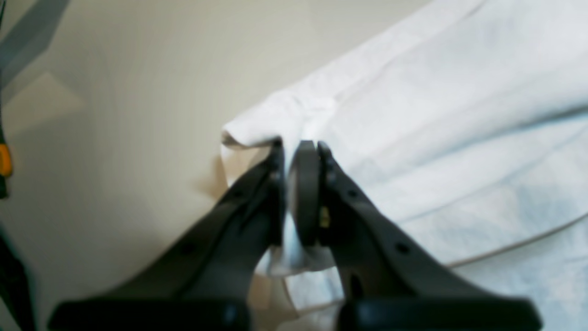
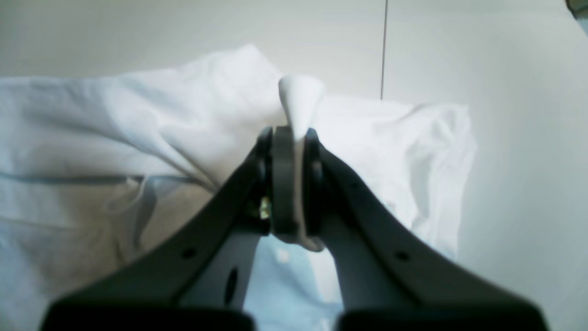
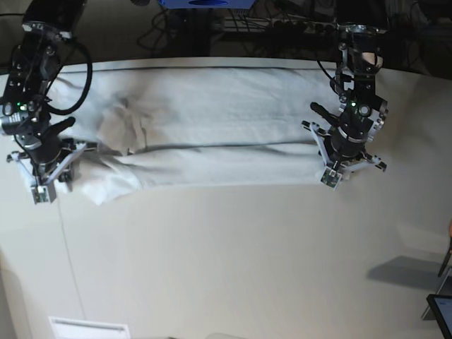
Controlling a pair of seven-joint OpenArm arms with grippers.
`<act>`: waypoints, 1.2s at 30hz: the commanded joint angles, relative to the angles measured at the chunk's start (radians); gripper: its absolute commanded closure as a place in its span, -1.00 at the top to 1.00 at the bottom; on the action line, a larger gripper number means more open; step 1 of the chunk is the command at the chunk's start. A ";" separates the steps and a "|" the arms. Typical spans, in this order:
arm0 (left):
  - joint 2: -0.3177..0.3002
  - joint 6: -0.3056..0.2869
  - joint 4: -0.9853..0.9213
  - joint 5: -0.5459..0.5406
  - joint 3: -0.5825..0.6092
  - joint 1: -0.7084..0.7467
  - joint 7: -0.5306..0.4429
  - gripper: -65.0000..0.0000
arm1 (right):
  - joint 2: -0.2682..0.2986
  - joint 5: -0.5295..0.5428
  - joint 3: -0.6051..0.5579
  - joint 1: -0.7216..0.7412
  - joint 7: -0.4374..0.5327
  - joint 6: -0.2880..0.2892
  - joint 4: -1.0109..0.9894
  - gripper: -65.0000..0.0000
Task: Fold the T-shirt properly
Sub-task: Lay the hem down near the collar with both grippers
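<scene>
The white T-shirt lies stretched in a long wrinkled band across the far half of the table, with a lengthwise fold line along its near part. My left gripper is at the band's right end in the base view. In the left wrist view the left gripper is shut on a bunched corner of the T-shirt. My right gripper is at the band's left end. In the right wrist view the right gripper is shut on a pinched ridge of the T-shirt that pokes up between its jaws.
The beige table has a thin seam running across it. Cables and a blue object sit behind the far edge. A dark screen corner shows at the lower right, and a white label lies near the front edge.
</scene>
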 commanded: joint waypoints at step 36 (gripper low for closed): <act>-0.149 -0.151 0.160 0.009 -0.008 0.172 -0.008 -1.00 | 0.060 0.545 0.240 -0.312 0.071 0.085 0.022 -1.00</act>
